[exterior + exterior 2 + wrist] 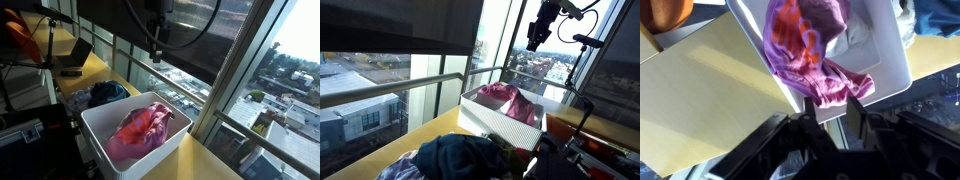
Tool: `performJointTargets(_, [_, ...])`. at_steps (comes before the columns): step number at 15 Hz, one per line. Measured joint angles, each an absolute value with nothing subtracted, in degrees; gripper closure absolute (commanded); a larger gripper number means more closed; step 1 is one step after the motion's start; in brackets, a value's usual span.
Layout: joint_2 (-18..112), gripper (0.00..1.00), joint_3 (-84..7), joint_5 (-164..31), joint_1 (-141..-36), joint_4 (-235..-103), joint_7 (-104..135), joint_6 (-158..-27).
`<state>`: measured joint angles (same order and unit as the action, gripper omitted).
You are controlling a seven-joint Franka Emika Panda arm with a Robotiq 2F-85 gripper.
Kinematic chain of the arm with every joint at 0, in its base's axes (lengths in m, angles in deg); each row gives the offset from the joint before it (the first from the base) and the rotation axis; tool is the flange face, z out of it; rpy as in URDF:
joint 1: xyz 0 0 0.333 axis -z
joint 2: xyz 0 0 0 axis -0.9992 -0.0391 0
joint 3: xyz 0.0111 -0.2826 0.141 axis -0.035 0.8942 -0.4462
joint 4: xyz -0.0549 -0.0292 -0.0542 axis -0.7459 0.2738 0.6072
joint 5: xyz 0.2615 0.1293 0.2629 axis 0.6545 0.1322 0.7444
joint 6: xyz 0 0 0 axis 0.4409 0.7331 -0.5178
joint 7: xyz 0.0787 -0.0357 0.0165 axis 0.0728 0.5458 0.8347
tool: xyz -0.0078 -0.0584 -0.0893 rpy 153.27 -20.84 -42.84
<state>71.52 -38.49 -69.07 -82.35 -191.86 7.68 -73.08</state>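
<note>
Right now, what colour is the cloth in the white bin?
Pink-purple with orange patches; the cloth shows best in the wrist view.

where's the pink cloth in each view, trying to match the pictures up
In an exterior view: pink cloth lower centre, bunched inside the bin.
In an exterior view: pink cloth right of centre, in the bin by the window.
Wrist view: pink cloth top centre, in the bin.
Shared landmark: the white bin around it.
</note>
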Motion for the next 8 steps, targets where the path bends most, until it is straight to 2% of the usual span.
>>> performJointTargets(4, [70.7, 0.01, -40.2, -69.1, -83.8, -193.6, 7.5, -74.1])
performJointTargets(8, [69.5, 0.00, -45.0, -69.1, -88.1, -195.6, 5.2, -76.7])
